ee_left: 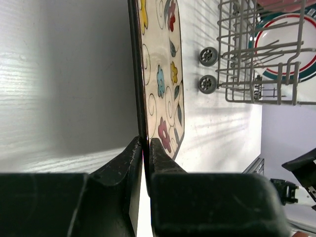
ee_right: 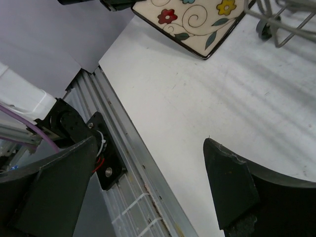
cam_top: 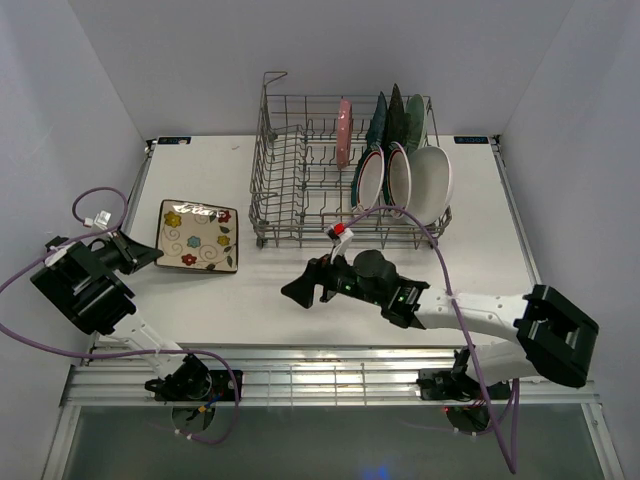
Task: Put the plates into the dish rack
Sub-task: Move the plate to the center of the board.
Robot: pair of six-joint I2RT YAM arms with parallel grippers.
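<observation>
Left jaws pinch the nine-o'clock rim of the floral plate (cam_top: 197, 235), face up near the counter's (cam_top: 250, 300) nine-o'clock edge, eight o'clock of the rack (cam_top: 300, 236); right jaws gape wide, empty.

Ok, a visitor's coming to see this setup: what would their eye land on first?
The cream floral plate, left of the dish rack, its edge pinched by the left pincer. Then the row of plates standing on edge at the rack's right end, with the right pincer open over the table in front.
</observation>
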